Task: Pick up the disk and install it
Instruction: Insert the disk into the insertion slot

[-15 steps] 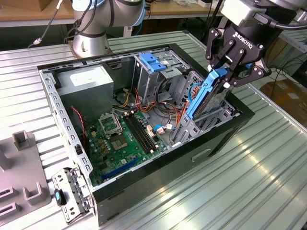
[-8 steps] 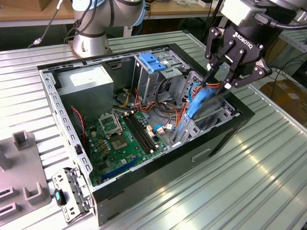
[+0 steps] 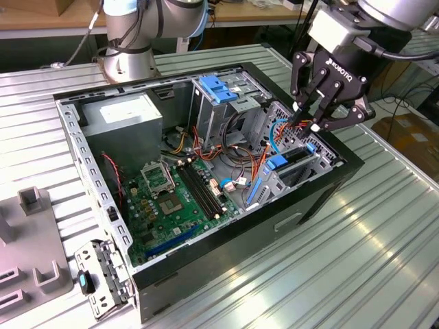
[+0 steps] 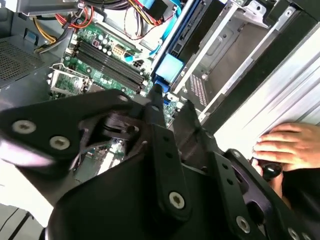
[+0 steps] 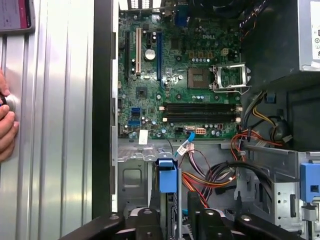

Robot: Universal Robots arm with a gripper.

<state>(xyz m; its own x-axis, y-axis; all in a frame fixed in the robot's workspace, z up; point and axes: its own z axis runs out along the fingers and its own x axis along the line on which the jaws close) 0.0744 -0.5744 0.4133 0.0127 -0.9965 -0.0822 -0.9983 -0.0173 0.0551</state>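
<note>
The disk [image 3: 296,157] stands on edge in the drive bay at the front of the open computer case [image 3: 226,255], at the exterior view's right. Its blue side rail [image 3: 276,164] faces the motherboard. That blue rail [image 5: 167,181] also lies just past my fingertips in the first wrist view, and the blue rail [image 4: 170,67] appears beyond them in the second wrist view. My gripper [image 3: 309,119] hangs a little above the disk, not touching it. Its black fingers [image 4: 156,95] are a little apart, still closing, and hold nothing.
Inside the case are the green motherboard [image 3: 168,199], a grey power-supply box [image 3: 127,113], a metal cage with a blue cap [image 3: 221,89] and loose cables [image 3: 236,179]. A person's hand [image 4: 285,145] rests on the ribbed table [image 3: 357,260]. A grey fixture [image 3: 31,240] stands at the exterior view's left.
</note>
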